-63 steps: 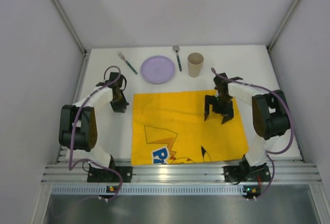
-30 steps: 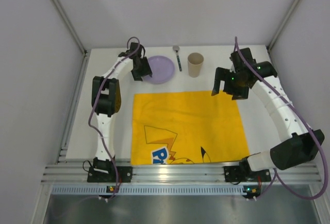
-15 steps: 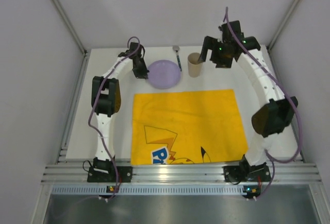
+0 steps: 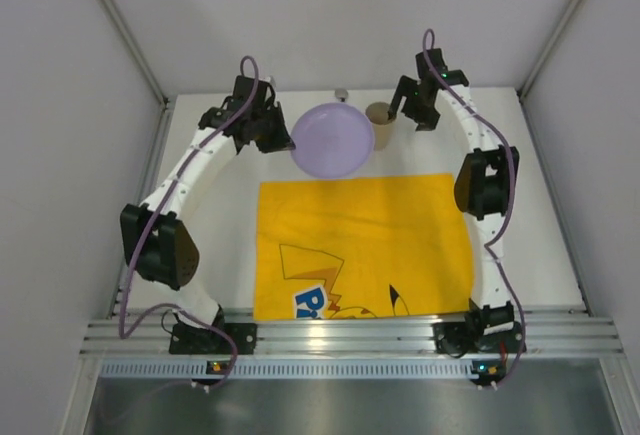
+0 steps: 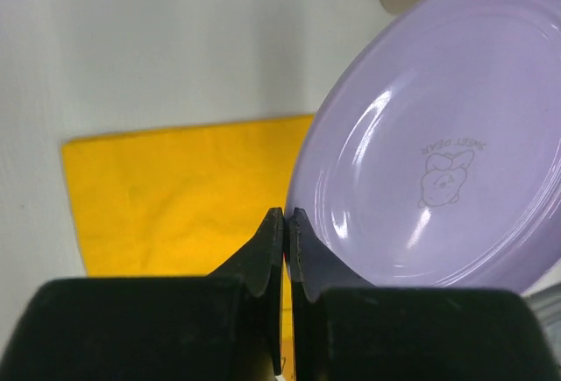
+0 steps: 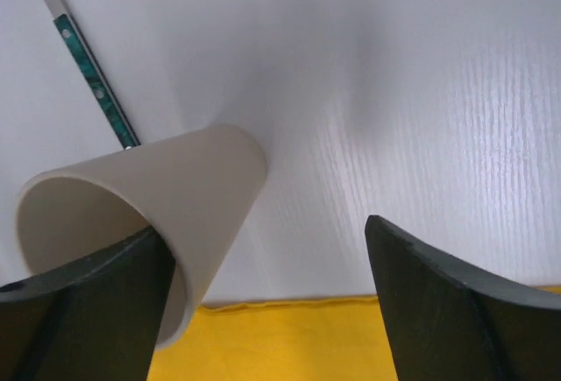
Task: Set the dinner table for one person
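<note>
lilac plate (image 5: 438, 153): smooth glossy plastic, bright highlights, faint bear mark in the centre. table (image 6: 456, 92): matt white, fine wood-grain texture. yellow mat (image 4: 360, 225): matt printed cloth. beige cup (image 6: 193, 188): smooth, matt, material unclear. spoon (image 6: 86, 70): shiny metal, glossy green patterned handle.

I read this site as a robotics lab test cell, not a home; plain white panels (image 4: 340, 15) enclose the white desk (image 4: 545, 255) on three sides, joined by bare metal corner posts (image 4: 118, 25); the left arm (image 4: 190, 165) and right arm (image 4: 470, 125) are bolted to a slotted aluminium rail (image 4: 340, 335) at the near edge; a brushed steel sheet (image 4: 340, 405) lies below the rail.
</note>
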Motion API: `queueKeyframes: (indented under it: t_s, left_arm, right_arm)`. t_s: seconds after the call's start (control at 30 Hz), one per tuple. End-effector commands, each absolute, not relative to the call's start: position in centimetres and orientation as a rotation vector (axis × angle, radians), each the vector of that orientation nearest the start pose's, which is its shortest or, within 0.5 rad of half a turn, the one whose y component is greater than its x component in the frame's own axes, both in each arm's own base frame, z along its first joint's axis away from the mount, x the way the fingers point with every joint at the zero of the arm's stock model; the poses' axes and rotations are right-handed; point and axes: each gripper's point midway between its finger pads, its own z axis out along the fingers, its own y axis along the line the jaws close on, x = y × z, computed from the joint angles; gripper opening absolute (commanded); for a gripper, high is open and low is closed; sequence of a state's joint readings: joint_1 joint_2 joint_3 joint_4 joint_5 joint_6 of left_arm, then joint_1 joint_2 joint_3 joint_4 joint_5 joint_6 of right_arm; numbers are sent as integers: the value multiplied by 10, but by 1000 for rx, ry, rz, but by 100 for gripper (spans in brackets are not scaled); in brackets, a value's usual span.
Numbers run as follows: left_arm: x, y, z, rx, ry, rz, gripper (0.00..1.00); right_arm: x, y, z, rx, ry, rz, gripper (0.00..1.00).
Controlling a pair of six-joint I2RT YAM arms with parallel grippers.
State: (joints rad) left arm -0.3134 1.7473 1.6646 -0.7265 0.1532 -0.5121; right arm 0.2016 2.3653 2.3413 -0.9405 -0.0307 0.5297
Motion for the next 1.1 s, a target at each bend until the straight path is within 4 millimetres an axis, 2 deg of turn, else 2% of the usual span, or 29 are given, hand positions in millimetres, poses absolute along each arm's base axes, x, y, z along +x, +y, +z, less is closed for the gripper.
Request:
queueKeyframes:
  t_s: [0.0, 0.07, 0.1, 0.13, 0.2, 0.23, 0.27, 0.3, 0.33, 0.37, 0.4, 0.43, 0.5, 0.53, 0.57, 0.6, 0.63, 0.67, 0.7, 0.73, 0.77, 0.8, 0.83, 0.87, 0.9, 0.93, 0.97, 1.0, 1.07]
  left_arm:
    - [360, -193, 186, -116, 2577, -604, 0]
    - [338, -202, 182, -64, 2588, -633, 0]
    - [322, -204, 163, -51, 2637, -632, 0]
    - [312, -215, 156, -1, 2648, -653, 0]
    - [292, -224, 134, 46, 2700, -664, 0]
    - [283, -234, 127, 95, 2717, -671, 0]
    - [279, -239, 113, 108, 2740, -657, 0]
    - [276, -245, 105, 119, 2758, -659, 0]
    - [274, -249, 99, 136, 2772, -659, 0]
    - [271, -255, 93, 163, 2785, -647, 0]
    - [270, -257, 78, 172, 2820, -621, 0]
    - [267, -260, 71, 192, 2837, -611, 0]
    - [265, -263, 58, 208, 2872, -593, 0]
    - [262, -264, 47, 218, 2901, -574, 0]
    - [259, -264, 42, 230, 2913, -564, 0]
    - [257, -264, 39, 235, 2919, -548, 0]
    - [255, -266, 37, 245, 2924, -542, 0]
    - [253, -265, 36, 249, 2924, -536, 0]
    - [253, -264, 36, 240, 2921, -518, 0]
    - [252, -264, 40, 237, 2915, -515, 1]
    - [250, -263, 41, 231, 2914, -512, 3]
    - [250, -263, 43, 211, 2912, -505, 7]
    - [249, -260, 44, 204, 2911, -480, 16]
    - [250, -259, 50, 196, 2894, -483, 21]
    - [249, -259, 53, 183, 2891, -476, 27]
    - [251, -257, 56, 171, 2880, -461, 43]
    - [251, -255, 62, 162, 2871, -456, 45]
    - [251, -254, 65, 155, 2867, -447, 46]
    - [253, -248, 71, 126, 2860, -404, 60]
  right_arm:
    - [562, 152, 121, 406, 2505, 335, 82]
    - [561, 155, 112, 397, 2524, 322, 65]
    - [561, 155, 111, 394, 2525, 318, 56]
    - [560, 154, 111, 386, 2527, 311, 39]
    - [559, 153, 114, 371, 2527, 304, 21]
    - [558, 153, 122, 361, 2515, 307, 7]
    - [556, 151, 127, 344, 2516, 300, 1]
    - [555, 146, 133, 341, 2506, 269, 0]
    - [552, 144, 151, 331, 2480, 268, 0]
    - [547, 140, 159, 316, 2477, 243, 0]
    - [543, 136, 170, 307, 2465, 232, 0]
    - [536, 133, 195, 279, 2432, 228, 0]
    - [516, 124, 203, 273, 2449, 188, 0]
    - [502, 119, 229, 257, 2411, 192, 0]
    - [484, 116, 213, 253, 2469, 169, 0]
    - [471, 111, 214, 249, 2477, 156, 0]
    - [454, 106, 237, 243, 2439, 162, 0]
    - [434, 99, 216, 239, 2495, 113, 0]
    - [422, 94, 217, 245, 2494, 98, 0]
    - [404, 88, 233, 248, 2459, 97, 0]
    - [387, 82, 211, 246, 2507, 63, 0]
    - [376, 74, 209, 255, 2506, 28, 0]
    - [364, 69, 217, 262, 2480, 23, 0]
    - [350, 64, 196, 260, 2521, -9, 0]
    - [343, 61, 190, 267, 2525, -22, 0]
    - [336, 59, 190, 284, 2515, -7, 0]
    - [330, 63, 174, 278, 2535, 24, 0]
    - [330, 64, 170, 278, 2528, 42, 0]
    - [336, 70, 159, 290, 2486, 93, 0]
